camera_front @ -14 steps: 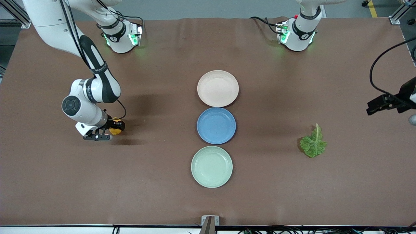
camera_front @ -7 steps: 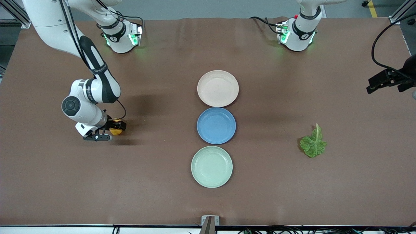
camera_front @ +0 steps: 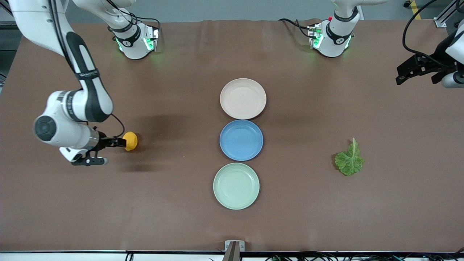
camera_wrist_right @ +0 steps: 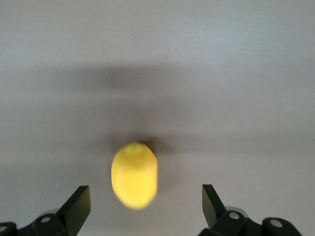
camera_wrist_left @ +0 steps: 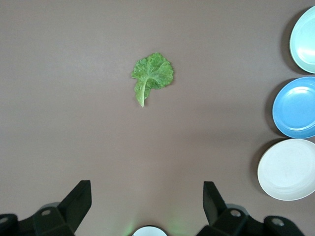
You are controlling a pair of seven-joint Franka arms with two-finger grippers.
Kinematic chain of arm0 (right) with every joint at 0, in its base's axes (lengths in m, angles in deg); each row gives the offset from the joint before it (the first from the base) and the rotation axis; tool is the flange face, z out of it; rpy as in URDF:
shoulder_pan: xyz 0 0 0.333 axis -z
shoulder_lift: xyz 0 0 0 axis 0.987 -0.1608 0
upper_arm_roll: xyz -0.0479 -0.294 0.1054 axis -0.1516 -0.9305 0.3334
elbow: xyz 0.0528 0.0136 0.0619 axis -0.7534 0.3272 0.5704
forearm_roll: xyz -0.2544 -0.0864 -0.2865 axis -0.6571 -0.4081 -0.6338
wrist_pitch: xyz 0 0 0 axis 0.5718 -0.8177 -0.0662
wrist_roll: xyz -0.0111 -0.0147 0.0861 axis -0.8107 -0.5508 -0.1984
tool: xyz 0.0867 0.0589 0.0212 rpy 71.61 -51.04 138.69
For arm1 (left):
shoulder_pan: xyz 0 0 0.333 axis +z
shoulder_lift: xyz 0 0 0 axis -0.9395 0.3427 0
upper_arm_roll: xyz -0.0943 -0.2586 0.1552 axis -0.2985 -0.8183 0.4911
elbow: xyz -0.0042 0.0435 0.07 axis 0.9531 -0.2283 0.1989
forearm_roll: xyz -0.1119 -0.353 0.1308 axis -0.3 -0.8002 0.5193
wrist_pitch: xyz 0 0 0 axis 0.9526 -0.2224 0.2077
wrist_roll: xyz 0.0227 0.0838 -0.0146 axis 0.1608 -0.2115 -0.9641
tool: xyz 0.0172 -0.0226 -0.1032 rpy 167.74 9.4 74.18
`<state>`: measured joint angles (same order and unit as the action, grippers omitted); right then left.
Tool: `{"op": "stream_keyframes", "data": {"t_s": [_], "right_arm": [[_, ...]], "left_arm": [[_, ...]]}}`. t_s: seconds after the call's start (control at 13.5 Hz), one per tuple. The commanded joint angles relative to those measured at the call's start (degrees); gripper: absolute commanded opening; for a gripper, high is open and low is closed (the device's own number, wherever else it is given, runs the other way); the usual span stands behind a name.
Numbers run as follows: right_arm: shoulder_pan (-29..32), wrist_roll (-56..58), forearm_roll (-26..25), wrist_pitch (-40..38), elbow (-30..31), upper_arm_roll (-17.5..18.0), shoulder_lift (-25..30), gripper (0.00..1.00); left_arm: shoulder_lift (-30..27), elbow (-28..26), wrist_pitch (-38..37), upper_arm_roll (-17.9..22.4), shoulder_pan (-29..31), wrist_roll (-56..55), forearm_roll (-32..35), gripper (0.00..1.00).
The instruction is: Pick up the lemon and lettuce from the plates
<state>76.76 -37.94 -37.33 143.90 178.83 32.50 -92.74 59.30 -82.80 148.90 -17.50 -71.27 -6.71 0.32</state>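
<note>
The lemon (camera_front: 130, 141) lies on the brown table toward the right arm's end, off the plates; it also shows in the right wrist view (camera_wrist_right: 134, 174). My right gripper (camera_front: 116, 142) is open and empty, its fingertips just short of the lemon (camera_wrist_right: 146, 192). The lettuce (camera_front: 349, 159) lies flat on the table toward the left arm's end, also in the left wrist view (camera_wrist_left: 152, 76). My left gripper (camera_front: 409, 70) is open and empty, high over the table's edge, well away from the lettuce (camera_wrist_left: 147, 196). The beige-pink plate (camera_front: 243, 98) and the mint plate (camera_front: 236, 186) are empty.
An empty blue plate (camera_front: 241, 140) sits between the two plates in a row down the table's middle; all three show in the left wrist view, the blue one (camera_wrist_left: 298, 107) in the middle. The arm bases (camera_front: 136, 40) (camera_front: 331, 36) stand along the table's robot edge.
My right gripper has opened, let go of the lemon and drawn back toward the right arm's end. My left gripper has risen and moved toward the bases' edge, away from the lettuce.
</note>
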Motion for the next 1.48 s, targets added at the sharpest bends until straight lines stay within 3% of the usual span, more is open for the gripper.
{"op": "stream_keyframes", "data": {"t_s": [0.0, 0.3, 0.59, 1.19, 1.41], "right_arm": [[3.71, 0.79, -0.78, -14.10, -9.77, 0.51, 1.38, 1.00], [4.68, 0.78, -5.09, -29.16, -23.49, -0.72, 1.47, 1.00], [5.04, 0.70, -5.27, -33.93, -30.46, -0.72, 1.03, 1.00], [4.78, 0.35, -4.22, -37.62, -30.99, -0.37, 2.00, 1.00], [4.87, 0.35, -4.04, -36.49, -26.98, -0.37, 5.23, 1.00]], "left_arm": [[-1.09, -1.77, 0.70, 0.25, 0.08, -0.53, -1.01, 1.00], [-0.74, -1.77, 0.88, 0.34, 0.43, -0.44, -1.01, 1.00], [-0.65, -1.50, 0.97, 0.34, 0.51, -0.44, -0.92, 1.00], [-0.47, -1.59, 0.97, 0.34, 0.34, -0.53, -0.13, 1.00], [-0.82, -1.68, 0.79, 0.34, 0.34, -1.66, -0.13, 1.00]]}}
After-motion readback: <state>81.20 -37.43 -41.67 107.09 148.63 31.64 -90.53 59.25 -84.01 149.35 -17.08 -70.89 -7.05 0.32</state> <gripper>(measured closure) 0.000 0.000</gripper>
